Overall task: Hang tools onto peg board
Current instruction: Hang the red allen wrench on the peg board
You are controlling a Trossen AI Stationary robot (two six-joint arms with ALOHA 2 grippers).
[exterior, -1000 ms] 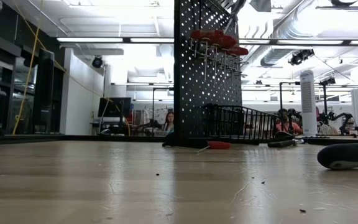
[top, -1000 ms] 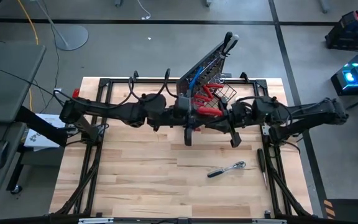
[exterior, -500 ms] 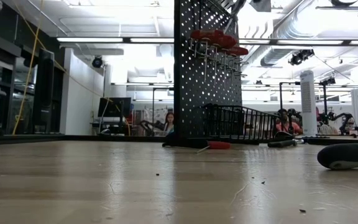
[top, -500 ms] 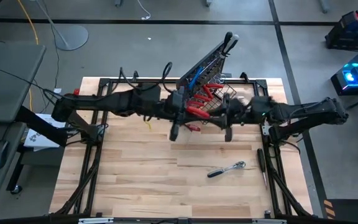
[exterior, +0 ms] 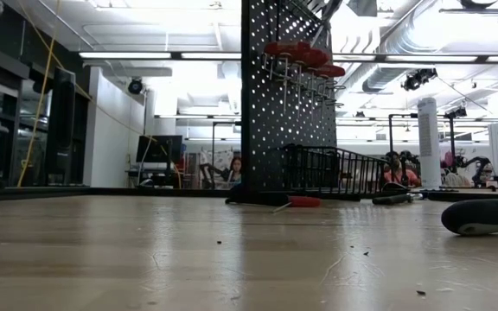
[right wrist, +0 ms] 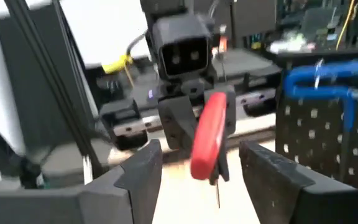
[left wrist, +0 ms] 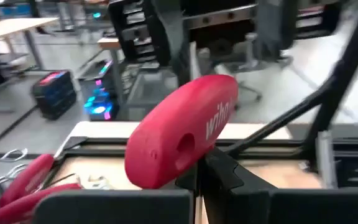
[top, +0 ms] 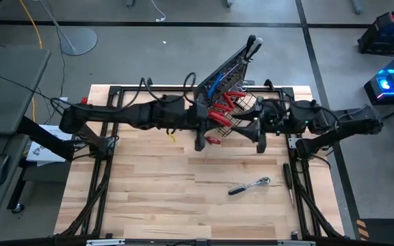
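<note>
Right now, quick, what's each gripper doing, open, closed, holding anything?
Left gripper: closed on the red-handled screwdriver.
Right gripper: open, holding nothing.

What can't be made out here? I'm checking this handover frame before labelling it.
- Red screwdriver: its shaft is hidden behind the left gripper in the left wrist view.
- Peg board: the low view's top edge cuts it off.
- Chrome ratchet: too small for detail in the high view.
- Right gripper: open; its fingertips are cut off by the picture's edge.
</note>
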